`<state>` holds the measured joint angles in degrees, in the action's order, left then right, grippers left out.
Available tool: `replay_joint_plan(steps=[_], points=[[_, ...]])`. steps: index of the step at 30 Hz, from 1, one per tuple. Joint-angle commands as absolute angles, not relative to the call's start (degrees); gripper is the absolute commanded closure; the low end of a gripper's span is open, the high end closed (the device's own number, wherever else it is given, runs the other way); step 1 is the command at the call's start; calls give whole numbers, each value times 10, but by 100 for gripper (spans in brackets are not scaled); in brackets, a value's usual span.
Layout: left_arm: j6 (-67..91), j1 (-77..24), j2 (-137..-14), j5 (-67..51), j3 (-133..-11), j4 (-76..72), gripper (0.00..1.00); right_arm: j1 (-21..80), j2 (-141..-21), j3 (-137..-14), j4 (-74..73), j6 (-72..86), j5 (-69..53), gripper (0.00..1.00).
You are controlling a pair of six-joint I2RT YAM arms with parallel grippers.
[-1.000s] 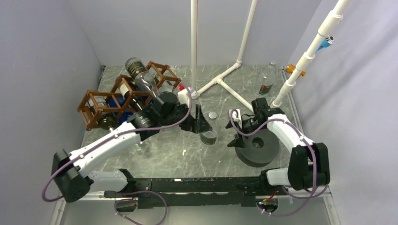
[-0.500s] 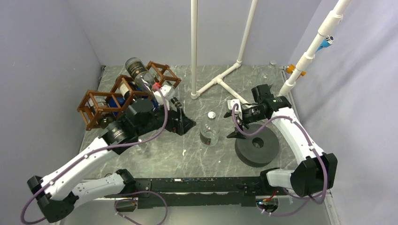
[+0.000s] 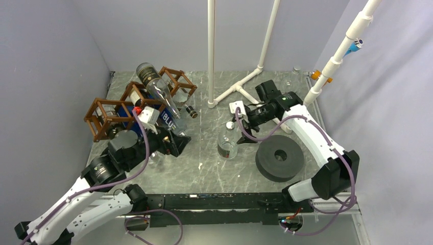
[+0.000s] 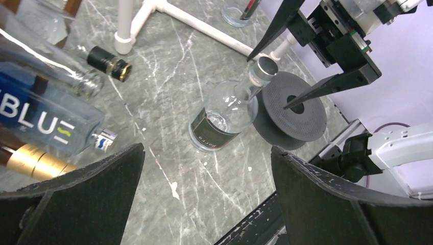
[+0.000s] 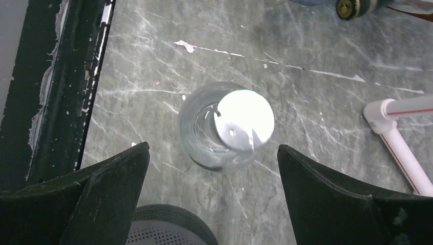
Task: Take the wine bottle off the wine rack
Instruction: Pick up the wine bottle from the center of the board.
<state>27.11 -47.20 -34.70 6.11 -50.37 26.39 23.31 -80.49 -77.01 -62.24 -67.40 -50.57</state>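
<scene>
Clear glass with a silver cap, the wine bottle [image 4: 220,121] stands upright on the marble table [image 3: 204,173], with the wine rack [image 3: 134,104] well apart from it. My right gripper [image 5: 212,145] hangs straight above the bottle, jaws wide and empty. My left gripper [image 4: 207,147], equally wide and empty, sits on the bottle's rack side.

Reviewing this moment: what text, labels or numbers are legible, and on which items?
"BLUE": on the blue bottle lying in the wine rack.
Dark label on the upright clear bottle: too small to read.
Label on the bottle atop the rack: blurred, unreadable.
</scene>
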Motion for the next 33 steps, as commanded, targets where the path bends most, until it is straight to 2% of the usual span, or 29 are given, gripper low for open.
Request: replay_joint_plan(steps=[1,7,21,33], points=[[275,-470,-309,110,-495,282,1,276,-824,-803,-595,-634,-462,2],[277,-470,-267,140,-487,304,1,310,-854,-812,-576,-610,-432,4],[277,-470,-240,159,-472,312,0,340,-883,-826,-555,-571,-378,24],[276,-470,-236,164,-468,312,1,340,-873,-818,-552,-573,-372,32]])
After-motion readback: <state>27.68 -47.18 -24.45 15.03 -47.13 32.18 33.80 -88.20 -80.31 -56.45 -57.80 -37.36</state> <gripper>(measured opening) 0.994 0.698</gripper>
